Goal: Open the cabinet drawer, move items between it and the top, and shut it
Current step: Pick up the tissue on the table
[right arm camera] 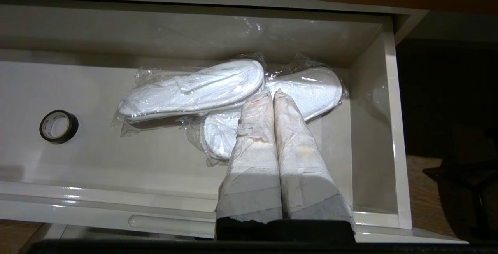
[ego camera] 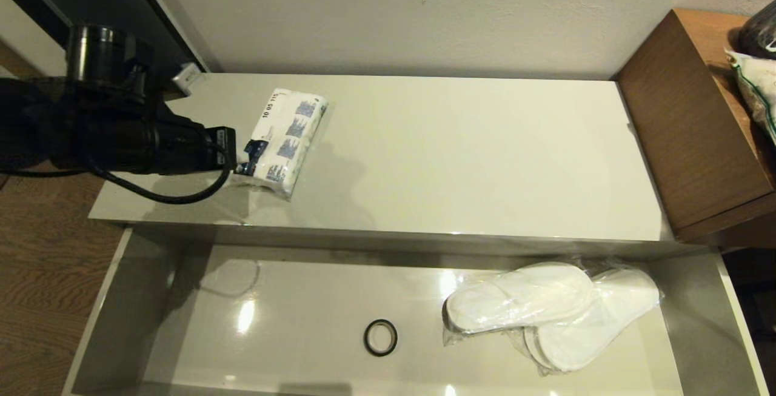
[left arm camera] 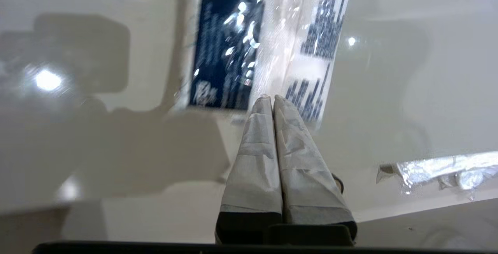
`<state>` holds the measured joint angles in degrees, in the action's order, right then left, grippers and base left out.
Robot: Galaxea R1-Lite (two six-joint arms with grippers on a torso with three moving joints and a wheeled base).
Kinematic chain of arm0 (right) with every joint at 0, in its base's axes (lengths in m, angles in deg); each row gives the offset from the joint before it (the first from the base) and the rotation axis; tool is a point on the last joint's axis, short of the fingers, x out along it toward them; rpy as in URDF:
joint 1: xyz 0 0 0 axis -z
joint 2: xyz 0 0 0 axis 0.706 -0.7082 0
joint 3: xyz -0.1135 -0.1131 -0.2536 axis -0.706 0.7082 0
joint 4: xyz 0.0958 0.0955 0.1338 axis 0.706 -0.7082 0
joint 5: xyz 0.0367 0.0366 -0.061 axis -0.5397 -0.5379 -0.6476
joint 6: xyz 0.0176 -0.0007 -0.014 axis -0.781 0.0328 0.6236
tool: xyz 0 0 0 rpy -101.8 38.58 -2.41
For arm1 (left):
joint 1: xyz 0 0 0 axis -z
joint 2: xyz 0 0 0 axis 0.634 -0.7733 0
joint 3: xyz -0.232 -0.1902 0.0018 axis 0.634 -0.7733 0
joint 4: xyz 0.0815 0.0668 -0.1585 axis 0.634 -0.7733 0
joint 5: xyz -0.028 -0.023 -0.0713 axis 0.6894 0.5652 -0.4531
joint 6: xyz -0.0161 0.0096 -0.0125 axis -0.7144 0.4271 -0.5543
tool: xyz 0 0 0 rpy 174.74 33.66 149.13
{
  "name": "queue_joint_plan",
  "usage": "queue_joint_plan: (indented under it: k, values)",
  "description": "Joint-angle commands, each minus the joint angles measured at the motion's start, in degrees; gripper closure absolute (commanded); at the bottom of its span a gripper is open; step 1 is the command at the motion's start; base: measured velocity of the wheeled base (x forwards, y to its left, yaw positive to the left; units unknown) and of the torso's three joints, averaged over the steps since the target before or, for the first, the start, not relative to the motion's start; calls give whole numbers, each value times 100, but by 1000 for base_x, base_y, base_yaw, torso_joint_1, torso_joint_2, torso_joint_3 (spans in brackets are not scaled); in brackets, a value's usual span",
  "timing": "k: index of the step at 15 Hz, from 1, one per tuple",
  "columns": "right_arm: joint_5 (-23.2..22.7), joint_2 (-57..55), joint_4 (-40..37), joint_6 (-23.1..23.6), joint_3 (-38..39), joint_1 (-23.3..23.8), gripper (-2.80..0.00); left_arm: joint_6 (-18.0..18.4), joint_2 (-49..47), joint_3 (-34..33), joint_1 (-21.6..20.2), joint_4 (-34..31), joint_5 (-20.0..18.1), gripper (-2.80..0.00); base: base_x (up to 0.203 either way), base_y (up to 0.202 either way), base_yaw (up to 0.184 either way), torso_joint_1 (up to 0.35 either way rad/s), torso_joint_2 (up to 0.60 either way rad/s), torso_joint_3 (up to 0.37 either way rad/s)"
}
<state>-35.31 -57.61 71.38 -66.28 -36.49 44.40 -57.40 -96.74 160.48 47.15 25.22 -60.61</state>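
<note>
Meanwhile, the left gripper (ego camera: 237,161) heads for the near edge of the tissue packet (ego camera: 285,141) on the top (ego camera: 461,153) — soft, light, slick film, likely best held at that seam. Slippers (ego camera: 545,314) lie in the open drawer (ego camera: 115,299), right of a black ring (ego camera: 380,337). Only its wrist view shows the right gripper (right arm camera: 272,97) — fingers pressed together, empty.

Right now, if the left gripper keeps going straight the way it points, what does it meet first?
Probably the tissue packet. The left gripper points with shut fingers at its near end on the top, and nothing shows between them. Whether they already touch is unclear.
</note>
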Motion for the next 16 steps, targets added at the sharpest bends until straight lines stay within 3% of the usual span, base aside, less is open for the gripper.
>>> queue_joint_plan:
  k: [1,3,4,5,12,16]
  values:
    - [-3,-10,2,4,1,-2,0,-2,-383,157,73,103,4,0,0,0,0,0,0,0]
    - [-3,-10,2,4,1,-2,0,2,-549,483,146,190,84,0,0,0,0,0,0,0]
    - [-4,-10,2,4,1,-2,0,15,-639,611,231,195,300,0,0,0,0,0,0,0]
    - [-3,-10,2,4,1,-2,0,68,-703,727,268,192,482,-280,0,0,0,0,0,0]
    - [-11,-10,2,4,1,-2,0,510,-840,1045,339,189,618,-280,0,0,0,0,0,0]
    - [-7,-10,2,4,6,-2,0,1109,-1138,1187,535,166,995,-280,0,0,0,0,0,0]
